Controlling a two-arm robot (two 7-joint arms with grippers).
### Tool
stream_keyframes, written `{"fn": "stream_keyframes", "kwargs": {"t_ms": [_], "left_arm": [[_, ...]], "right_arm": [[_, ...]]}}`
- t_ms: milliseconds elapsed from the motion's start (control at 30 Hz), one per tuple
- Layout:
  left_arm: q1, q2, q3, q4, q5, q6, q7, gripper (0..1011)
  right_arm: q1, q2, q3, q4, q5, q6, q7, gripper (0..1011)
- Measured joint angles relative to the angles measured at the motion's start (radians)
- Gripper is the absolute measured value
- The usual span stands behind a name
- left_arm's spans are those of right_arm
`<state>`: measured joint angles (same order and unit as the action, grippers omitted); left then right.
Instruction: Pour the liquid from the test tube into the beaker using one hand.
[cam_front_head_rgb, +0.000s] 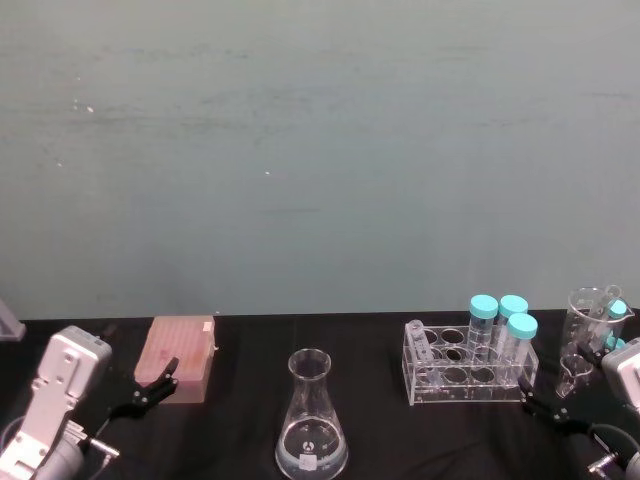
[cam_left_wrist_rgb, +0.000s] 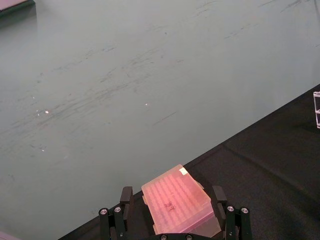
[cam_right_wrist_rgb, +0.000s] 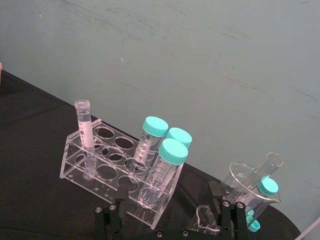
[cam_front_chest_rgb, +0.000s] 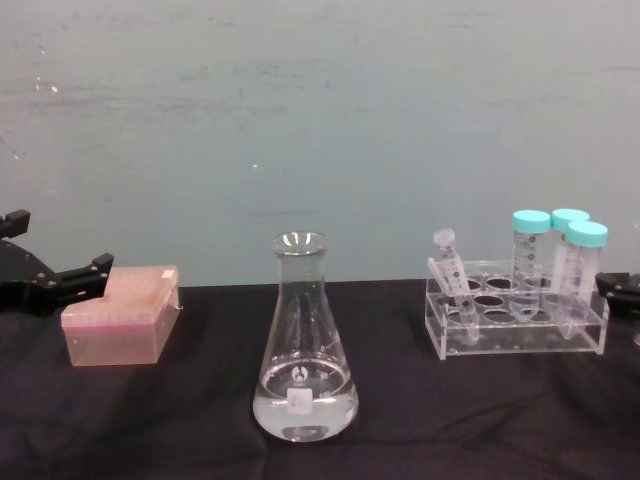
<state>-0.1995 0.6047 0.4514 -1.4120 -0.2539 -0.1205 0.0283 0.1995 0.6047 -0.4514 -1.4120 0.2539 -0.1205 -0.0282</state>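
Right gripper (cam_right_wrist_rgb: 167, 200) sits low at the right edge of the table, fingers spread, nothing between them. It is just to the right of the tube rack (cam_front_head_rgb: 470, 375) and touches none of the glassware.

Test tube (cam_front_chest_rgb: 452, 280) is in the rack, in the end hole on the side nearest the flask. It is tilted, with its open rim leaning toward the flask. Can't tell whether anything is in it.

Flask (cam_front_chest_rgb: 303, 350) stands upright on the black cloth (cam_front_chest_rgb: 180, 420) at centre front, well apart from the rack, with its small white label (cam_front_chest_rgb: 297, 400) facing the robot. Clear liquid (cam_front_chest_rgb: 305, 412) fills the wide base to a shallow level, and the neck is open.

Three taller tubes with teal caps (cam_front_head_rgb: 505, 320) stand clustered at the rack's other end. The holes between them and the test tube are open.

Right of the rack, near the table edge, a clear glass beaker (cam_front_head_rgb: 588, 320) holds a slanted clear tube and a teal-capped item.

Left gripper (cam_left_wrist_rgb: 171, 197) is at the far left of the table, fingers spread and holding nothing. It points at a pink tip box (cam_front_head_rgb: 178, 358) just ahead of it. I can't tell if it touches the box. The box is well apart from the flask.

Behind everything is a plain grey-green wall (cam_front_head_rgb: 320, 150).
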Motion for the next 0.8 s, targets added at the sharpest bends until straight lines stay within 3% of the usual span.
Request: {"fn": "stream_keyframes", "kwargs": {"t_ms": [233,533,800], "left_arm": [[0.000,0.000,0.000,0.000,0.000,0.000,0.000,1000],[0.000,0.000,0.000,0.000,0.000,0.000,0.000,1000],[0.000,0.000,0.000,0.000,0.000,0.000,0.000,1000]], "right_arm": [[0.002,-0.001,0.000,0.002,0.000,0.000,0.003,1003],[0.057,-0.017,0.007,0.041,0.009,0.000,0.118,1003],[0.113,-0.036,0.001,0.075,-0.010,-0.024,0.209,1003]]}}
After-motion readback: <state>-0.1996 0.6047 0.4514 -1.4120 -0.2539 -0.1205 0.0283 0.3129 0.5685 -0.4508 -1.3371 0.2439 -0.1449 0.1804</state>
